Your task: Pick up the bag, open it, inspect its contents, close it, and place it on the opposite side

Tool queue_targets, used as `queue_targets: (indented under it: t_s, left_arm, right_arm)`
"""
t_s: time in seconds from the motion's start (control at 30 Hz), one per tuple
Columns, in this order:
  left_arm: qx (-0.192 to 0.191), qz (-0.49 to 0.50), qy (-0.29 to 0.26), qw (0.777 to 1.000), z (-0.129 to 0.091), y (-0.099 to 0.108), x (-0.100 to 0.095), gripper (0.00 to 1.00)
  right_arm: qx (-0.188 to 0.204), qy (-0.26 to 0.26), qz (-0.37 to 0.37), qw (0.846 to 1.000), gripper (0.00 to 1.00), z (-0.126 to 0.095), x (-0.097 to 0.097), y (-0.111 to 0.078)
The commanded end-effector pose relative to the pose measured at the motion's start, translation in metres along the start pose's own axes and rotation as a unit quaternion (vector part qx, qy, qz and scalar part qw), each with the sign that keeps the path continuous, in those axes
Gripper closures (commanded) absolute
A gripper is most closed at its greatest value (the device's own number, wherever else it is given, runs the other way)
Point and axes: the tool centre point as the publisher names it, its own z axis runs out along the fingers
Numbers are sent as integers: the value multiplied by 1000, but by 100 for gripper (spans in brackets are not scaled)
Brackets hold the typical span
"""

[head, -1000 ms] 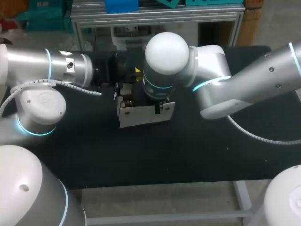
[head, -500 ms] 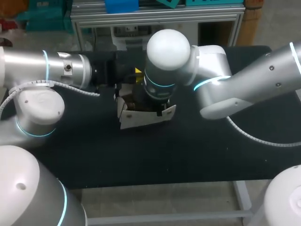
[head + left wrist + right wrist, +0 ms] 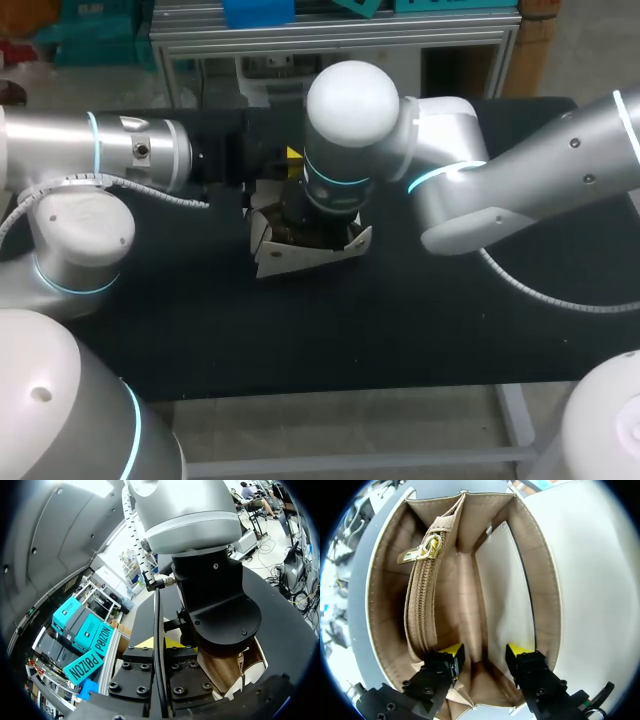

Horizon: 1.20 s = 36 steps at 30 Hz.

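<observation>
The white bag stands on the black table with its mouth up. My right arm's wrist points straight down over it. In the right wrist view my right gripper is inside the bag, fingers apart, between a zipped tan pocket with a gold pull and a white panel. Nothing is pinched between them. My left gripper is at the bag's far left side, shut on a thin dark edge of the bag. The bag's tan lining shows beside it.
The right arm's black flange stands close in front of the left gripper. The table's front edge runs across the near side, with bare black surface left and right of the bag.
My right gripper has opened its fingers inside the bag. The bag's near wall has leaned outward and its mouth has spread. The left arm has shifted and turned a little.
</observation>
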Motion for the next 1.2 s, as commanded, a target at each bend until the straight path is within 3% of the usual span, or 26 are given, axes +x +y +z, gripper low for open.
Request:
queue_targets:
  t_s: [0.03,0.87,1.13,1.2]
  left_arm:
    - [3,2,-3,1000,-3,-8,-1,100]
    - [0,4,-1,1000,-2,-10,3,100]
    - [-2,1,2,1000,0,-10,5,100]
    - [-2,1,2,1000,0,-10,6,100]
  right_arm:
    - [5,1,0,1000,0,14,4,4]
    - [4,-11,3,1000,0,7,3,2]
    - [-1,-40,7,999,0,-8,1,4]
    - [-2,-47,7,999,39,-13,1,4]
